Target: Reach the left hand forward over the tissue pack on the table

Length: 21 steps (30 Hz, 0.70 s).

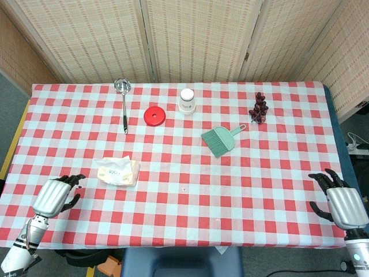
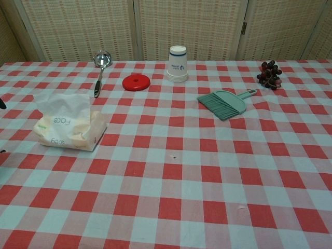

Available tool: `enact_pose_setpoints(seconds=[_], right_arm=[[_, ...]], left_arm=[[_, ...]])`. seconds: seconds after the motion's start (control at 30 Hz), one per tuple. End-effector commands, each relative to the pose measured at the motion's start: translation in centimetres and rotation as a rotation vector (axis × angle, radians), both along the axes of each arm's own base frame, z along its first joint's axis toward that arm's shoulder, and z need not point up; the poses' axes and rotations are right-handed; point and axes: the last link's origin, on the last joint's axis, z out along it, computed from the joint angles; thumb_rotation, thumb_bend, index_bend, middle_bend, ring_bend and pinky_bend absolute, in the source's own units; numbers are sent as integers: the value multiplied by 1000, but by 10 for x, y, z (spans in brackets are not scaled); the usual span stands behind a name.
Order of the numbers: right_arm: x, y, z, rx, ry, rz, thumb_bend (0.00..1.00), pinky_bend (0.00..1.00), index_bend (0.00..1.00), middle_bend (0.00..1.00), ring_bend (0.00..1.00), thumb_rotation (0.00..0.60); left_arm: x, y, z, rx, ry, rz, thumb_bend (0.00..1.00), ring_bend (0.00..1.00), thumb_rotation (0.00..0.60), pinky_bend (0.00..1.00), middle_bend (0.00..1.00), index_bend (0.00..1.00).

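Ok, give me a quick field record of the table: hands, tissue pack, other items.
left hand: near table's left front edge, fingers apart, holding nothing, short of the pack
right hand: right front edge, holding nothing
tissue pack: flat, a tissue sticking up, untouched
beyond the pack: ladle, red lid, paper cup
right side: green brush, grapes

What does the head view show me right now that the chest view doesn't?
Only the head view shows the left hand and right hand, both empty near the table's front corners. Only the chest view shows the print on the tissue pack. Both show the ladle, red lid, cup, brush and grapes.
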Motion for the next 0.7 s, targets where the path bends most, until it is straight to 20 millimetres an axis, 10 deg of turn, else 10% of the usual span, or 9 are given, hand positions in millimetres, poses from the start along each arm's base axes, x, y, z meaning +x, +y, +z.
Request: enact_pose_setpoints(seconds=[0.03, 0.4, 0.53, 0.7], right_arm=[[0, 0, 0, 0, 3, 2, 197, 329, 231, 238, 80, 600], [0, 1, -3, 18, 18, 3, 196, 329, 231, 238, 80, 600], [1, 3, -3, 27, 19, 10, 197, 329, 231, 238, 80, 600], [1, 2, -5, 35, 22, 12, 196, 329, 231, 238, 80, 600]], left_arm=[[-2, 2, -1, 5, -5, 7, 385, 421, 600, 634, 410, 277], [16, 13, 0, 42, -22, -50, 384, 444, 600, 661, 441, 272], [35, 26, -4, 35, -25, -84, 386, 743, 600, 937, 710, 183], [65, 57, -17, -8, -41, -130, 375, 931, 600, 1000, 950, 137]])
